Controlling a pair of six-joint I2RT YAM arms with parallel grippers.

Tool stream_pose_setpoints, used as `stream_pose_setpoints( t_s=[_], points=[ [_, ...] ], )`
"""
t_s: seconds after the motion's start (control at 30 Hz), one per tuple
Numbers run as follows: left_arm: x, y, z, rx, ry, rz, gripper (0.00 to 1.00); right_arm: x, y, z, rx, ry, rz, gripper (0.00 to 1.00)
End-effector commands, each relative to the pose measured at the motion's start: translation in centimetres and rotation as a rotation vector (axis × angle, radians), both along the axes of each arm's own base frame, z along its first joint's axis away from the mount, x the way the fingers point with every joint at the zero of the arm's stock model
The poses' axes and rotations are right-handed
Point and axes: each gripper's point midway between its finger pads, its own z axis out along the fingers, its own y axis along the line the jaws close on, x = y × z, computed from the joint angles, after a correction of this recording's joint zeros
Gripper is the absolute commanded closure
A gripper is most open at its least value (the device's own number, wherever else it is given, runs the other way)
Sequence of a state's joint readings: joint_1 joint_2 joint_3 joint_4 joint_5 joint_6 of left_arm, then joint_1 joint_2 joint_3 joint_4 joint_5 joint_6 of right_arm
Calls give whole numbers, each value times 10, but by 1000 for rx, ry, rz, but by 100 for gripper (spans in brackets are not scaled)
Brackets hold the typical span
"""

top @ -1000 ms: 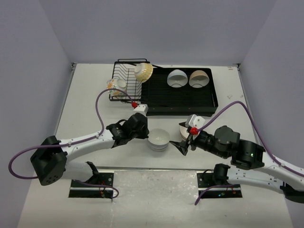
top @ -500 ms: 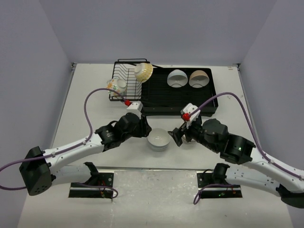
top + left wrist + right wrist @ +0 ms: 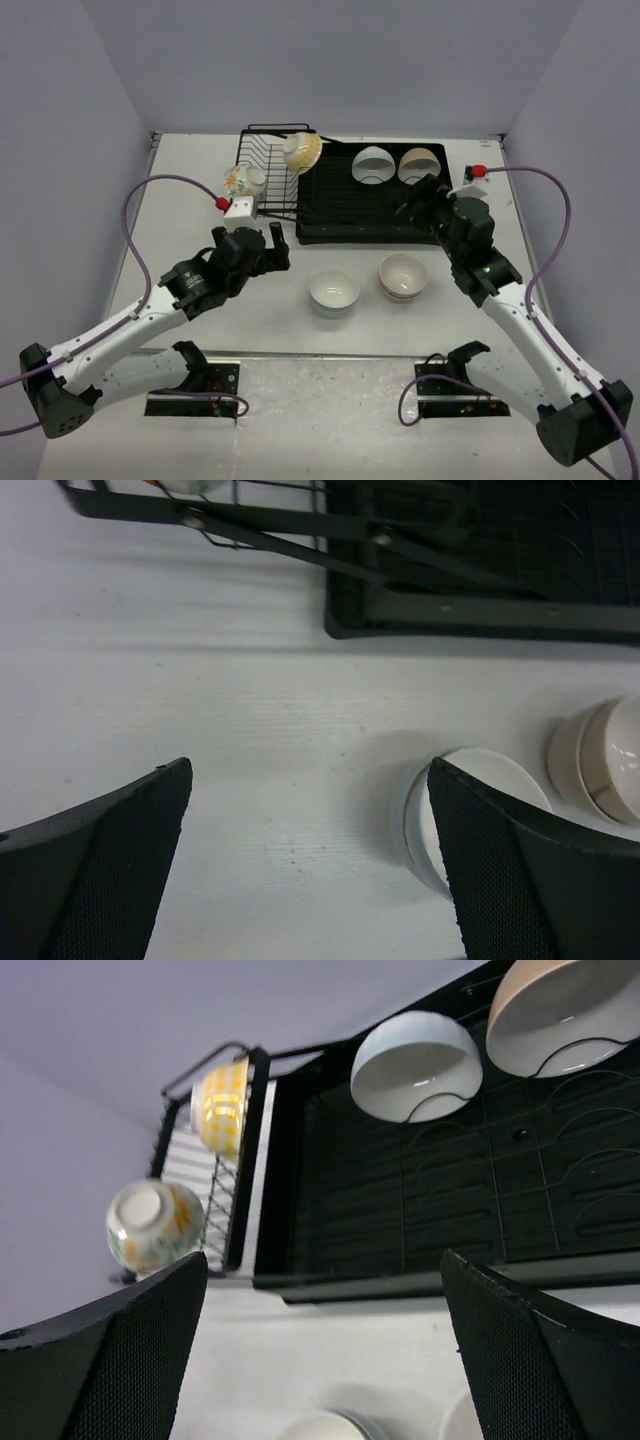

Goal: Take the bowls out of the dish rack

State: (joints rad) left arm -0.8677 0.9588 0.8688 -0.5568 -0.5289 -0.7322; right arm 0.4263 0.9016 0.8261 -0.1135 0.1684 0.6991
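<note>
- white tabletop (image 3: 170, 225), pale lilac walls (image 3: 330, 60).
- left wrist sees white bowl (image 3: 475, 765), cream bowl (image 3: 600, 760); right wrist sees the dish rack (image 3: 400, 1220).
- left jaws, right jaws: both apart, empty.

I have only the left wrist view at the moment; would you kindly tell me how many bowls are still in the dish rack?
Observer: Four. A yellow patterned bowl and a flowered bowl are in the wire basket, and a white bowl and a beige bowl are on the drain tray.
Operator: Thank you. Where is the right gripper?
Observer: The right gripper hovers over the right side of the tray, near the beige bowl. Its jaws are open and hold nothing.
</note>
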Motion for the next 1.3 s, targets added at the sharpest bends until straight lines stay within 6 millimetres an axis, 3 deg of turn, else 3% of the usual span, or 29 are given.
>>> stream_pose_setpoints(
  t_s=[0.0, 0.07, 0.1, 0.17, 0.27, 0.33, 0.37, 0.4, 0.43, 0.47, 0.5, 0.57, 0.6, 0.67, 0.7, 1.0, 1.27],
  points=[
    [18, 58, 9, 109, -19, 150, 0, 29, 7, 20, 397, -6, -59, 1],
    [28, 81, 12, 123, -27, 191, 0, 49, 1, 2, 488, 31, -145, 1],
    [28, 86, 16, 115, -32, 188, 0, 58, 0, 12, 585, -1, -160, 1],
    [29, 98, 27, 131, -53, 201, 0, 77, 6, -3, 662, 51, -188, 1],
    [21, 98, 44, 148, -61, 144, 0, 107, 11, -18, 764, 112, -257, 2],
    [17, 99, 44, 177, -55, 111, 0, 122, 12, -24, 850, 124, -293, 7],
    [16, 100, 41, 189, -55, 106, 0, 132, 14, -45, 903, 175, -337, 9],
    [17, 105, 46, 192, -94, 120, 0, 141, 14, -42, 924, 161, -353, 13],
    [16, 108, 36, 206, -91, 130, 0, 151, 12, -57, 938, 187, -395, 15],
    [14, 114, 38, 202, -119, 153, 0, 156, 11, -62, 936, 191, -425, 16],
    [15, 114, 38, 187, -141, 158, 0, 165, 12, -55, 947, 168, -422, 16],
    [12, 112, 36, 168, -154, 147, 0, 178, 13, -67, 938, 166, -441, 19],
    [12, 113, 38, 166, -159, 147, 0, 186, 15, -58, 943, 147, -437, 20],
    [12, 110, 40, 155, -170, 133, 0, 198, 16, -70, 920, 158, -459, 20],
    [12, 107, 39, 151, -173, 115, 0, 205, 18, -64, 929, 141, -453, 20],
    [12, 95, 34, 134, -164, 50, 0, 235, 29, -91, 955, 162, -466, 30],
    [13, 85, 29, 127, -149, -1, 0, 246, 31, -82, 972, 89, -444, 58]
  ],
)
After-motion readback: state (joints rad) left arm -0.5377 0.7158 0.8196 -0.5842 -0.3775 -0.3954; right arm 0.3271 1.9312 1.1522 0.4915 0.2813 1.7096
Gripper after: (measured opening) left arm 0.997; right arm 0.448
